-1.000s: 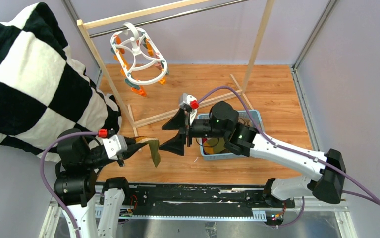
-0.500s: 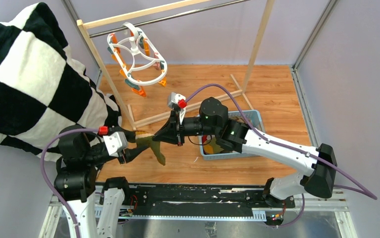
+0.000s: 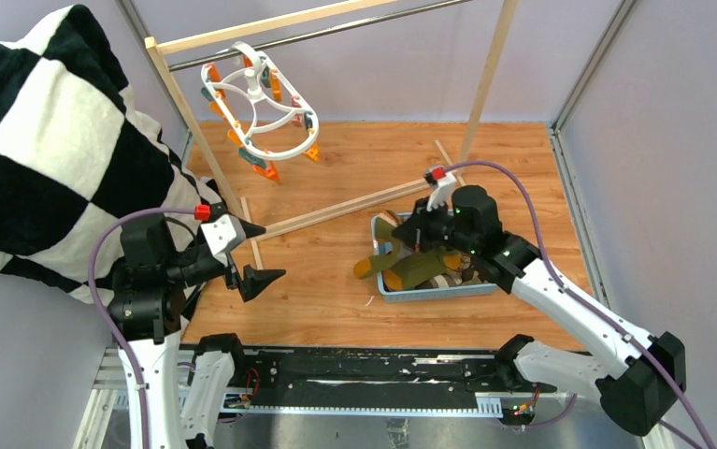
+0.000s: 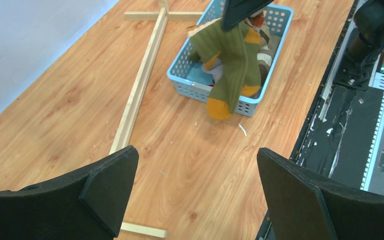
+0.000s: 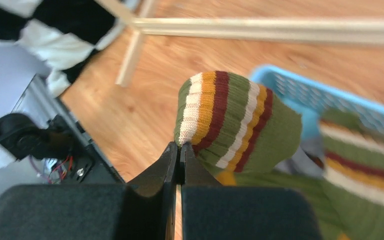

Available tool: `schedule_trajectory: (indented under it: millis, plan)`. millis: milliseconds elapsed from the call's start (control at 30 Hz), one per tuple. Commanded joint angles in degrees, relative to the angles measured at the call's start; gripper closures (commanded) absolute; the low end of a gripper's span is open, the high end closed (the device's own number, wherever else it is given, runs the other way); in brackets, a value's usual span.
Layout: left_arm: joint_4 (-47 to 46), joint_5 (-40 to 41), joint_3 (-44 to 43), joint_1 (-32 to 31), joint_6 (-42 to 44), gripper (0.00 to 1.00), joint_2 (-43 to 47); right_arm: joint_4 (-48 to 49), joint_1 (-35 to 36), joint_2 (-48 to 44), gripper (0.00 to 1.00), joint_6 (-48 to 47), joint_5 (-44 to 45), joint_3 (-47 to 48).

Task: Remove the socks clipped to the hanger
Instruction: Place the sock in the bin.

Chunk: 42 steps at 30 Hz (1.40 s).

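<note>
An olive green sock (image 3: 417, 268) with orange toe and striped cuff (image 5: 232, 117) drapes over the near-left rim of the blue basket (image 3: 485, 287). My right gripper (image 3: 405, 240) is shut on the edge of the cuff, its fingertips (image 5: 179, 146) pinching the cream band. The same sock (image 4: 232, 55) hangs over the basket wall (image 4: 189, 84) in the left wrist view. My left gripper (image 3: 257, 253) stands wide open over bare floor, with nothing between its fingers (image 4: 107, 187). The white hanger (image 3: 261, 108) hangs on the rack rod at the back left; its orange and teal clips show no socks.
Other socks lie in the basket. The wooden rack's base rails (image 3: 336, 213) cross the floor between the arms, and its upright (image 3: 485, 79) rises behind the basket. The black-and-white checkered blanket (image 3: 46, 159) fills the left side.
The left gripper let go of the olive sock, opened wide and stayed nearly in place. The right gripper shut on the sock and carried it right to the basket.
</note>
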<state>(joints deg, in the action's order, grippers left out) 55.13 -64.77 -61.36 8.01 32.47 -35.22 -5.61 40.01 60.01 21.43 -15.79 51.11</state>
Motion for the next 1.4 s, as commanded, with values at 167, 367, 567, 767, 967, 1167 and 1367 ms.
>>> schedule_trajectory:
  millis: [167,367,567,767,967,1167,1367]
  plan:
    - [0.02,2.91,0.89,-0.28,-1.34,0.0,1.31,-11.03,-13.76,-1.44,1.0,7.02,14.73,-8.86]
    - [-0.03,3.53,0.6,-0.28,-2.64,0.0,0.9,-17.51,-13.82,-1.72,1.0,8.74,31.29,-8.16]
    - [0.06,2.97,-0.27,-0.28,-5.04,0.0,-1.51,-19.34,-13.87,-0.03,0.74,7.18,33.98,-5.01]
    - [-0.03,4.93,-0.73,-0.28,-6.91,0.0,-1.99,-21.99,-14.88,0.03,0.53,5.02,16.42,2.44]
    - [-0.01,5.46,-0.1,-0.28,-7.32,0.0,-3.57,-15.19,-20.02,2.93,0.7,12.71,-8.9,1.83]
    - [-0.03,6.57,-0.62,-0.28,-7.99,0.0,-3.99,-9.4,-24.21,13.4,0.86,15.89,-12.31,-3.2]
    - [-0.03,7.04,0.48,-0.28,-7.6,0.0,-4.47,-6.31,-24.49,24.15,0.92,15.44,0.33,-5.42]
